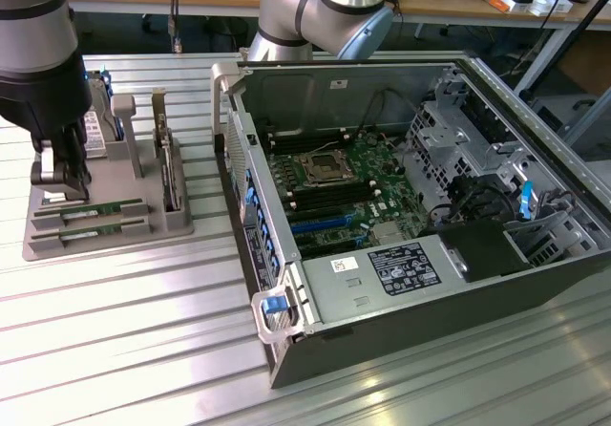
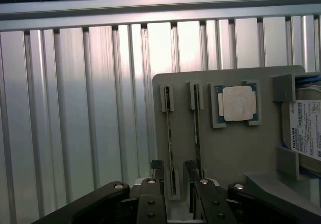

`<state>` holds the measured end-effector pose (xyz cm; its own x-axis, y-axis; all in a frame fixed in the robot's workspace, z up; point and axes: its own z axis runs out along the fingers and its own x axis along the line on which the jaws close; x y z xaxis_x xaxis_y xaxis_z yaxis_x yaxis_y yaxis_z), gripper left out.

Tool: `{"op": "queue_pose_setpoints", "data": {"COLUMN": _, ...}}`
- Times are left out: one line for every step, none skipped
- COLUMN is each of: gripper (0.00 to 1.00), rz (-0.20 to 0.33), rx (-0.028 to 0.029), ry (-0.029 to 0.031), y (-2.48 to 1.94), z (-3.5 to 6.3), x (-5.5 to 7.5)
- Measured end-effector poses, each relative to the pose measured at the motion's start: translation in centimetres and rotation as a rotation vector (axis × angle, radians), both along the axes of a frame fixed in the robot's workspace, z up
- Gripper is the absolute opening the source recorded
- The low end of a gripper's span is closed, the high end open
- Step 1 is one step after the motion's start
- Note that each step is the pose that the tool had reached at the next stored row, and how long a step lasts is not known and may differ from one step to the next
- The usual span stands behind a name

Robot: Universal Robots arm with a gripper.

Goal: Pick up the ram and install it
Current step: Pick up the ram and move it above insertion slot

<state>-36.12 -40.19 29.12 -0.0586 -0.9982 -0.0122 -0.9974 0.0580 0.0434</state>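
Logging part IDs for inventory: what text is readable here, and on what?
"TOSHIBA": on the hard drive, printed sideways on its white label.
Rest of that label: too small to read.
Black label on the power supply: too small to read.
White sticker beside it: blurred.

"TOSHIBA" on hard drive label (image 2: 305, 128)

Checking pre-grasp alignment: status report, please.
End effector open, above the ram. Ram seated in grey tray, not lifted. Second ram stick close alongside.
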Motion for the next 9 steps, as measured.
{"op": "queue_pose_setpoints", "data": {"gripper": 0.30, "rz": 0.000, "rx": 0.0000, "ry": 0.0000, "y": 0.00, "z": -0.03, "x": 0.00}}
{"op": "queue_pose_setpoints", "data": {"gripper": 0.30, "rz": 0.000, "rx": 0.0000, "ry": 0.0000, "y": 0.00, "z": -0.06, "x": 0.00}}
{"op": "queue_pose_setpoints", "data": {"gripper": 0.30, "rz": 0.000, "rx": 0.0000, "ry": 0.0000, "y": 0.00, "z": -0.08, "x": 0.00}}
{"op": "queue_pose_setpoints", "data": {"gripper": 0.30, "rz": 0.000, "rx": 0.0000, "ry": 0.0000, "y": 0.00, "z": -0.11, "x": 0.00}}
{"op": "queue_pose_setpoints", "data": {"gripper": 0.30, "rz": 0.000, "rx": 0.0000, "ry": 0.0000, "y": 0.00, "z": -0.14, "x": 0.00}}
{"op": "queue_pose_setpoints", "data": {"gripper": 0.30, "rz": 0.000, "rx": 0.0000, "ry": 0.0000, "y": 0.00, "z": -0.17, "x": 0.00}}
{"op": "queue_pose_setpoints", "data": {"gripper": 0.30, "rz": 0.000, "rx": 0.0000, "ry": 0.0000, "y": 0.00, "z": -0.19, "x": 0.00}}
{"op": "queue_pose_setpoints", "data": {"gripper": 0.30, "rz": 0.000, "rx": 0.0000, "ry": 0.0000, "y": 0.00, "z": -0.23, "x": 0.00}}
{"op": "queue_pose_setpoints", "data": {"gripper": 0.30, "rz": 0.000, "rx": 0.0000, "ry": 0.0000, "y": 0.00, "z": -0.28, "x": 0.00}}
